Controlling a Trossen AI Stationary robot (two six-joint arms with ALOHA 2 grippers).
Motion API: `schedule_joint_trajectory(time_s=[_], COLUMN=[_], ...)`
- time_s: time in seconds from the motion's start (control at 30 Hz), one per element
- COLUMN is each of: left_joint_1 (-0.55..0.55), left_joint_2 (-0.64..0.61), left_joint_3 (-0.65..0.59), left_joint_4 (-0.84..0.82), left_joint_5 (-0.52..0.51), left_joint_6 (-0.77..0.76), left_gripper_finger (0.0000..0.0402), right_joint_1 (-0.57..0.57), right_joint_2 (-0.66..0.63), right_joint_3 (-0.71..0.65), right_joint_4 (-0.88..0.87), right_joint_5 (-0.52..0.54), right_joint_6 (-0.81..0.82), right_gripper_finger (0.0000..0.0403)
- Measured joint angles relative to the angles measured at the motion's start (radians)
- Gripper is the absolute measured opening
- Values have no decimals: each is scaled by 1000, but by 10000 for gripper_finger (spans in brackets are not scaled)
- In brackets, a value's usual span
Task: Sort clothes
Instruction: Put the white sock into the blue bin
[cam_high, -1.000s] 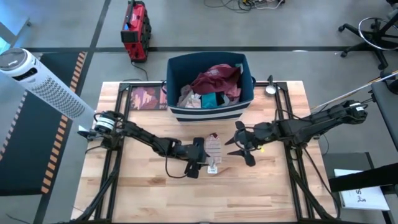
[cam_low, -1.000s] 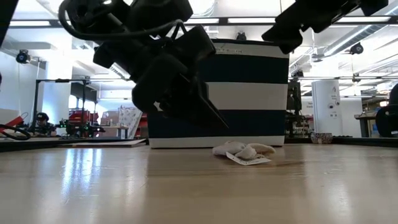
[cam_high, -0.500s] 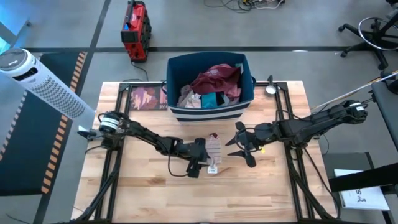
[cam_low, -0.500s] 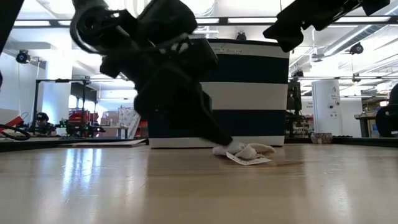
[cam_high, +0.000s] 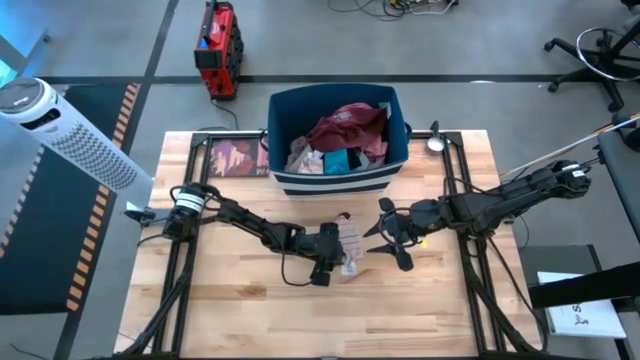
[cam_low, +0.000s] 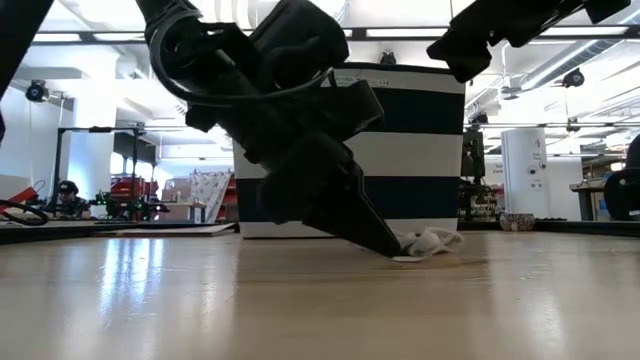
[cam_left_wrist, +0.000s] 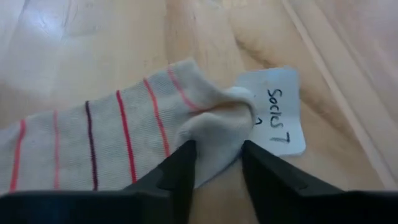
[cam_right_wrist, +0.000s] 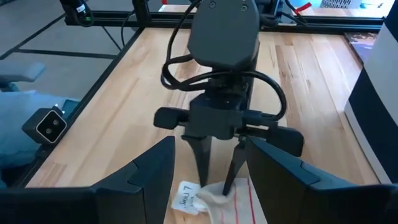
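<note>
- High view: the dark blue bin (cam_high: 338, 135) with white stripes stands at the far middle of the tabletop (cam_high: 240, 310); it holds a heap of clothes (cam_high: 345, 132), with a maroon piece on top and a teal piece beside it.
- A flat printed sheet (cam_high: 238, 158) lies on the tabletop just left of the bin.
- A small round lamp-like object (cam_high: 436, 142) sits at the bin's right corner.
- Off the tabletop, a white perforated tower (cam_high: 70, 135) stands well left of the bin and a red unit (cam_high: 218, 38) lies on the floor beyond it.
- A pale sock (cam_left_wrist: 106, 149) with red and dark stripes lies flat on the tabletop in front of the bin, with nothing between them; a white tag (cam_left_wrist: 277, 121) reading "Socks 7" lies touching it.
- The left end effector (cam_left_wrist: 216, 165) points down at the sock's bunched end, fingers on either side of the fold, closing on the sock.
- The right end effector (cam_high: 388, 232) hangs just right of the sock, above the tabletop, fingers spread and holding nothing.
</note>
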Motion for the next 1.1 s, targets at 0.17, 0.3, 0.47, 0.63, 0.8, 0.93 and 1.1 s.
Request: schedule_joint_trajectory(time_s=[0.17, 0.3, 0.47, 0.63, 0.8, 0.93, 1.1], left_joint_1=[2, 1, 1, 0, 0, 7, 67], left_joint_2=[-11, -26, -68, -162, -288, -413, -543], left_joint_3=[15, 35, 71, 98, 115, 116, 138], left_joint_4=[-22, -33, -83, -185, -282, -291, -284], left_joint_5=[18, 18, 18, -34, -159, -249, -297], left_joint_6=[2, -14, -18, 16, 61, 100, 167], left_gripper_finger=[23, 11, 2, 1, 0, 0, 0], right_joint_1=[8, 15, 32, 65, 97, 107, 107], right_joint_2=[0, 0, -1, -4, -8, -11, -12], right_joint_3=[0, 0, 0, 0, 10, 15, 15], right_joint_4=[0, 1, -1, 0, 1, 2, 3], right_joint_5=[0, 0, 0, 0, 0, 0, 0], right_joint_6=[0, 0, -1, -1, -20, -31, -43], right_gripper_finger=[175, 168, 158, 145, 125, 99, 62])
